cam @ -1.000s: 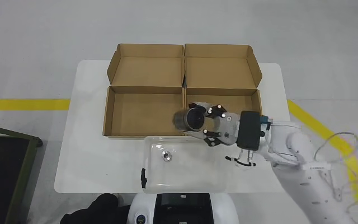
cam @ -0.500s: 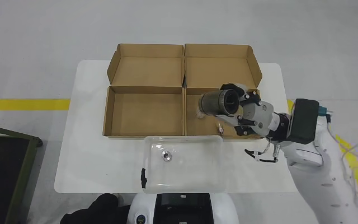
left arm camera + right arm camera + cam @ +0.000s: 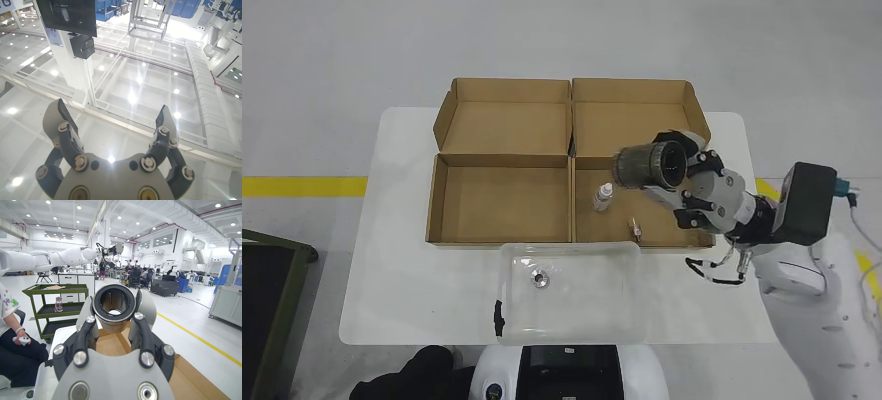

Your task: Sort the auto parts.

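— What are you carrying?

— A metal sleeve (image 3: 114, 308), short and hollow. My right gripper (image 3: 115, 300) has its jaws closed on the barrel from both sides, so the bore lies roughly level. It hangs in the air over the right cardboard box (image 3: 587, 225). I'd guess I keep it that high so it passes over the box wall before I lower it.

— And your other hand?

— My left gripper (image 3: 112, 106) is spread wide and holds nothing. It points at the ceiling, well out of the way.

— What's in the containers?

— The right box holds a small pale piece (image 3: 603, 196) and a thin pin-like piece (image 3: 637, 232) near its front wall. The left cardboard box (image 3: 497, 205) touches it, and both lids are folded back. In front of them, the clear tray (image 3: 582, 300) holds one small round metal part (image 3: 539, 278), which is probably the next one to sort.
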You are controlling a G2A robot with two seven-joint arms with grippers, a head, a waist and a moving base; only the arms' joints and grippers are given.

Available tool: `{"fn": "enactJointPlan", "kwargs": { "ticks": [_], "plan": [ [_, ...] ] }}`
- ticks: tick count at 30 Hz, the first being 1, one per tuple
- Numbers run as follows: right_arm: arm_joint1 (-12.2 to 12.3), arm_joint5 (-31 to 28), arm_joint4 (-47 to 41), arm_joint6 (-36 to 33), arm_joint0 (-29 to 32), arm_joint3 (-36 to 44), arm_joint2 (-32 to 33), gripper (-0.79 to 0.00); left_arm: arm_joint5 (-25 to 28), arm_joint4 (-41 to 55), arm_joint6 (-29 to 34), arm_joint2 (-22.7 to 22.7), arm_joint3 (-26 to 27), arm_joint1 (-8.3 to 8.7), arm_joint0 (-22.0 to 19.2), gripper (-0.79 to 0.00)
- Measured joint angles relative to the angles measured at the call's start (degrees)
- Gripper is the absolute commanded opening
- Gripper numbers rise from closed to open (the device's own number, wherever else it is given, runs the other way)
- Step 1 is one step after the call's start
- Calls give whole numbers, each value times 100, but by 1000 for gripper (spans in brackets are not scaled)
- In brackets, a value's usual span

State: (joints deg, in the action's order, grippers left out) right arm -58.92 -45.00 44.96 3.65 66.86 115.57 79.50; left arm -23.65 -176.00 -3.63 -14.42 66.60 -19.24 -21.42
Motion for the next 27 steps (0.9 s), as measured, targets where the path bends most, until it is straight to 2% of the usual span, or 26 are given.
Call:
{"fn": "enactJointPlan", "kwargs": {
  "ticks": [14, 27],
  "plan": [
    [-53, -80, 515, -765, -264, -45, -650, -785, 0, 0, 0, 0, 0, 0, 0, 0],
    [-259, 149, 1018, -1361, -766, -668, -2020, -785, 0, 0, 0, 0, 0, 0, 0, 0]
  ]
}}
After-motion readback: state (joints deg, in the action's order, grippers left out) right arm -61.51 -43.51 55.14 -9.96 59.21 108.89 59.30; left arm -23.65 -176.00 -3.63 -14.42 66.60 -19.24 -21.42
